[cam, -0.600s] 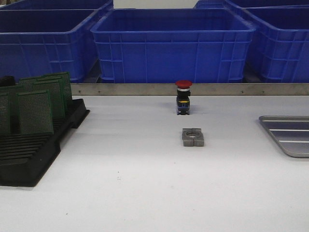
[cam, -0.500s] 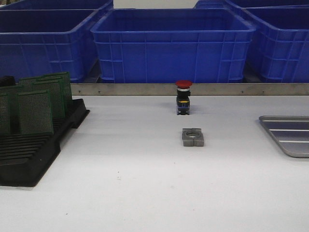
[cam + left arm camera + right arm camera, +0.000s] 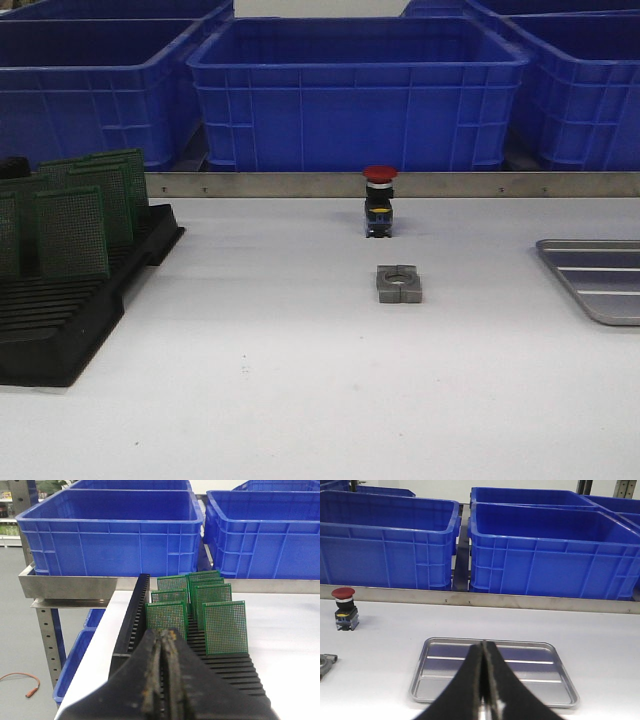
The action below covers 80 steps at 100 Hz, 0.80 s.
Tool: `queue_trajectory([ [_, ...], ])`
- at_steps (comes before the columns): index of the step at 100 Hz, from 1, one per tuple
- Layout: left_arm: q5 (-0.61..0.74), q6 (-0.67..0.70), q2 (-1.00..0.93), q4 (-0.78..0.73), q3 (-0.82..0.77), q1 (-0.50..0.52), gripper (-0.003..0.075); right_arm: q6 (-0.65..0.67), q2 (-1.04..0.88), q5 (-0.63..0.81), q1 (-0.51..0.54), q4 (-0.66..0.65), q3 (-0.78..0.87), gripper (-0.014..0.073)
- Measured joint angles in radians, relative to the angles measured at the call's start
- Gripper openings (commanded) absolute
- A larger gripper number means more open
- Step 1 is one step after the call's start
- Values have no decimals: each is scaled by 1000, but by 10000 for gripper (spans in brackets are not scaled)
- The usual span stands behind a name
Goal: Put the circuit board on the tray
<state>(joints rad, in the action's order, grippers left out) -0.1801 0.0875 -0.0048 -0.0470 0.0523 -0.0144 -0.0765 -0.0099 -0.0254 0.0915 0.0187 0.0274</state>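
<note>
Front view shows the green circuit boards (image 3: 72, 232) all standing upright in the black slotted rack (image 3: 60, 320) at the left of the white surface (image 3: 300, 380), well apart from the tray (image 3: 600, 285) at the right edge, whose floor is bare. The left claw (image 3: 162, 636) is clenched on nothing just short of the rack, and the right claw (image 3: 484, 647) is clenched empty above the tray. By this evidence the task has not begun: pickup, transfer and placement all remain.
</note>
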Motion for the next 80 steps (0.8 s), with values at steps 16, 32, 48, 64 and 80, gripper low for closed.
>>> queue_trajectory([
  [16,-82,0,19,0,123,0,-20,0,0,0,0,0,0,-108],
  [32,-208,0,137,-2,264,0,-20,0,0,0,0,0,0,-108],
  [48,-335,0,316,-2,401,0,-20,0,0,0,0,0,0,-108],
  [64,-410,0,509,-5,516,0,-1,0,0,0,0,0,0,-108],
  [80,-445,-31,690,-8,618,0,146,0,0,0,0,0,0,-108],
])
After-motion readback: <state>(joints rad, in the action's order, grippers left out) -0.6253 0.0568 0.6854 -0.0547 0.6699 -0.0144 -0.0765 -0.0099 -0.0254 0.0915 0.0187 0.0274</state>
